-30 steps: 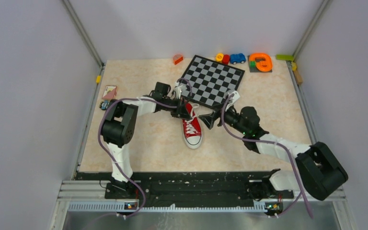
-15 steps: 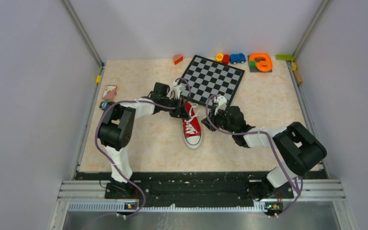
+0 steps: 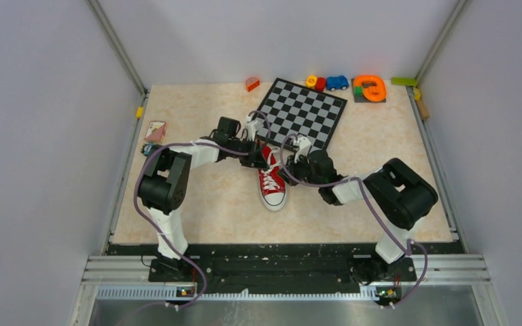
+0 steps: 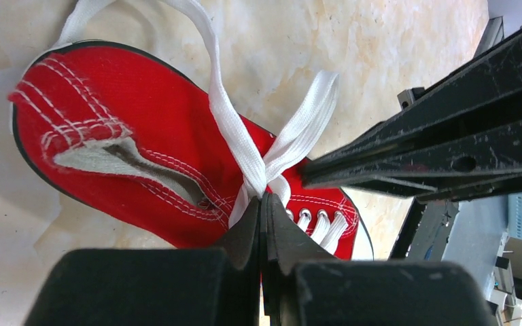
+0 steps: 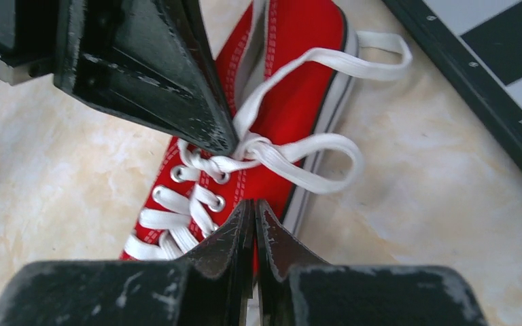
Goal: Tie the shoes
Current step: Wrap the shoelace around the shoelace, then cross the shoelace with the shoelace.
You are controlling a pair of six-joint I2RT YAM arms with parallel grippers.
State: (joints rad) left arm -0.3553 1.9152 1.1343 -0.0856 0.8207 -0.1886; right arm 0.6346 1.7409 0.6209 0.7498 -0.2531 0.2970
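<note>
Knotting is judged in hand: crossed laces (image 4: 234, 129) are pinched by the left gripper (image 4: 265, 197); the right gripper (image 5: 253, 204), clenched and seemingly empty, must be opened onto a loop (image 5: 359, 159).

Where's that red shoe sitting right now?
In the top view the red sneaker lies near the centre, just in front of the chessboard, its white toe pointing away from the board.

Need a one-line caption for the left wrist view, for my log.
Left tool pinched shut on the white laces where they cross above the red sneaker, right tool close alongside.
</note>
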